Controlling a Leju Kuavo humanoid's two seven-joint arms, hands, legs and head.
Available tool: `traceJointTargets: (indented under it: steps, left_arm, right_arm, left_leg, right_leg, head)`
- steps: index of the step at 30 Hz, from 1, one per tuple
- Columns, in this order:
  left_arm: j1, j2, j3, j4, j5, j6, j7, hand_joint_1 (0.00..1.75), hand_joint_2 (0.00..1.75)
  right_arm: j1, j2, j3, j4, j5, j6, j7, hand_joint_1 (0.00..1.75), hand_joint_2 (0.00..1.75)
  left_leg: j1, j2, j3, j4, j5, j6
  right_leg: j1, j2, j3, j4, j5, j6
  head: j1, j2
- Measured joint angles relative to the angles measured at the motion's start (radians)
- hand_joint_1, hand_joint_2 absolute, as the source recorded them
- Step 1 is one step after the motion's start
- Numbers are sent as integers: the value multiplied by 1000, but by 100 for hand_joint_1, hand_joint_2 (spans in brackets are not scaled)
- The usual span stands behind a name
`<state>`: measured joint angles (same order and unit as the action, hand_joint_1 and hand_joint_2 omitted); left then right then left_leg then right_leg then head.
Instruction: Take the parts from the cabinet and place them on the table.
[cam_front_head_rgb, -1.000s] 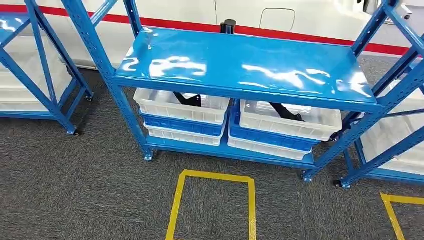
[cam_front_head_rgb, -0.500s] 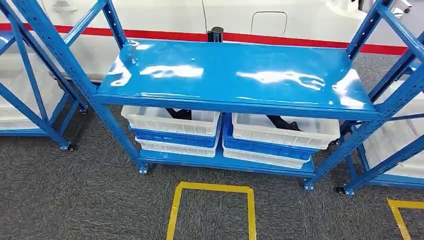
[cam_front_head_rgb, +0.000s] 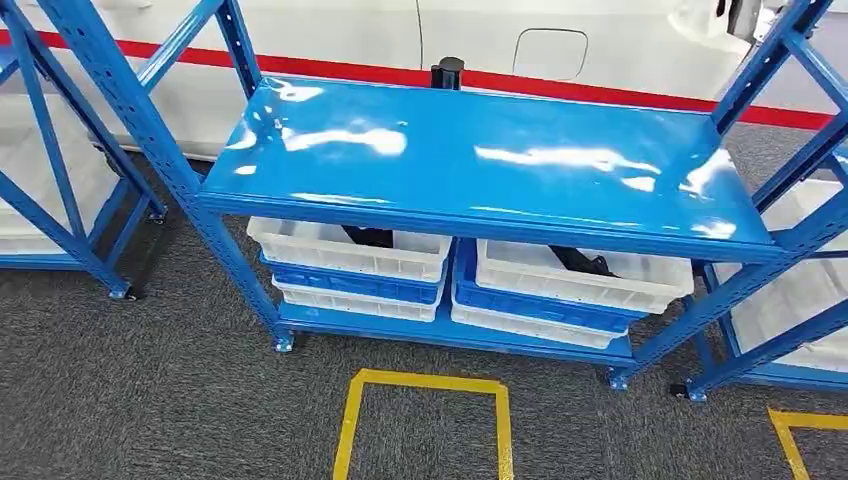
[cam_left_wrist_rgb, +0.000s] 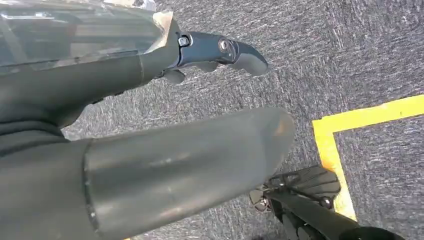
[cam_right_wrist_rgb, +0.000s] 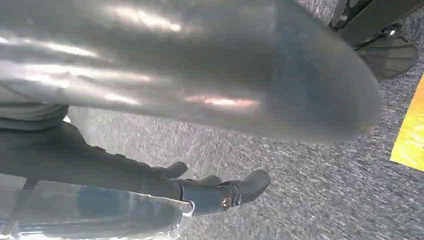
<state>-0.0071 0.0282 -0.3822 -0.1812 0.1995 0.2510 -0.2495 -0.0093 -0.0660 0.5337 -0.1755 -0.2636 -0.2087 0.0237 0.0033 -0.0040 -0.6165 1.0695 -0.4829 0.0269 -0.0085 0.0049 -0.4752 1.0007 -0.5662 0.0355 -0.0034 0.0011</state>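
Both arms hang low over grey carpet. In the left wrist view the left hand holds nothing: its thick thumb and dark fingers stand well apart, with only carpet between them. The right hand in the right wrist view is the same, empty, thumb and fingers spread wide above the floor.

On the carpet just ahead, a yellow tape square marks the floor, with a corner of a second tape outline off to the right.

Beyond the square stands the blue cabinet, its glossy top shelf bare and reflecting the lights. Under that shelf, on the bottom level, sit two stacks of white and blue bins side by side. The left top bin holds a dark part, and the right top bin holds another dark part; both are half hidden by the shelf edge, so their shape is hard to tell.

More blue racks flank the cabinet on either side. Behind it runs the side of a white vehicle with a red stripe, and a short black post stands at the back edge of the shelf.
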Motion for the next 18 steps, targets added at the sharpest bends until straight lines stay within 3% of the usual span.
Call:
traceJointTargets:
  steps: [4, 6, 7, 8, 9, 11, 12, 13, 15, 16, 17, 18]
  left_arm:
    - [-1, 0, -6, 0, -2, 3, 1, 0, 0]
    - [-2, 0, -10, -1, -2, 5, 2, 0, 0]
    - [-3, -2, -11, -1, -2, 6, 2, 0, 0]
    - [-4, -1, -13, -1, -2, 8, 5, 0, 0]
    - [-5, -1, -15, -1, -2, 12, 11, 0, 0]
    - [-5, -2, -16, -1, -2, 13, 16, 0, 0]
    - [-5, -2, -16, -1, -2, 13, 18, 0, 0]
    - [-5, -3, -16, -1, -2, 14, 22, 0, 0]
    - [-6, -5, -16, -1, -2, 15, 27, 0, 0]
    - [-6, -5, -16, -1, -2, 15, 31, 0, 0]
    - [-7, -3, -16, -1, -2, 15, 31, 0, 0]
    - [-8, -3, -17, -1, -2, 15, 31, 0, 0]
  right_arm:
    - [0, 2, 1, 0, -2, 0, 3, 0, 0]
    - [-1, 2, 1, 0, -3, 0, 4, 0, 0]
    - [-1, 2, 1, 0, -3, 0, 6, 0, 0]
    - [-1, 2, 2, 0, -5, -1, 7, 0, 0]
    - [-1, 2, 2, 0, -6, -3, 7, 0, 0]
    - [0, 2, 2, 0, -6, -3, 7, 0, 0]
    - [1, 2, 2, 0, -6, -3, 7, 0, 0]
    - [1, 2, 3, 0, -6, -3, 8, 0, 0]
    - [1, -1, 3, 0, -6, -3, 10, 0, 0]
    - [1, -1, 3, 0, -6, -3, 10, 0, 0]
    - [0, 0, 4, 0, -6, -3, 11, 0, 0]
    - [-2, 0, 4, 0, -6, -3, 11, 0, 0]
  left_leg:
    - [-10, 0, 2, 0, -7, 12]
    - [1, 4, 13, -17, 0, 24]
    - [1, 5, 21, -25, 2, 27]
    - [2, 8, 26, -30, 2, 33]
    - [2, 10, 27, -31, 1, 34]
    - [0, 11, 28, -30, -2, 34]
    - [1, 11, 30, -30, -3, 32]
    - [2, 8, 33, -30, -5, 29]
    - [6, 6, 45, -29, -12, 19]
    - [4, 6, 49, -29, -16, 9]
    - [-2, 6, 53, -27, -23, 1]
    - [-4, 6, 55, -26, -26, -1]
  right_leg:
    - [-8, 0, 3, -6, -1, 16]
    - [-8, 3, 10, -4, -6, 25]
    - [-10, 1, 1, 23, -15, 23]
    - [-9, 1, -35, 89, -44, 15]
    - [-9, 1, -91, 186, -82, 7]
    - [-9, 1, -172, 315, -116, 5]
    - [-11, 1, -187, 322, -105, 12]
    - [-12, 1, -176, 280, -75, 23]
    - [-17, -3, -103, 102, 15, 46]
    - [-18, -12, -76, 38, 48, 42]
    - [-11, -10, -76, 28, 51, 31]
    - [-17, -7, -72, 27, 56, 18]
  head:
    - [-1, 0]
    - [-1, 0]
    - [1, 0]
    - [4, 0]
    - [4, 0]
    - [4, 0]
    - [4, 0]
    - [5, 0]
    - [5, 0]
    - [6, 0]
    - [8, 0]
    - [5, 0]
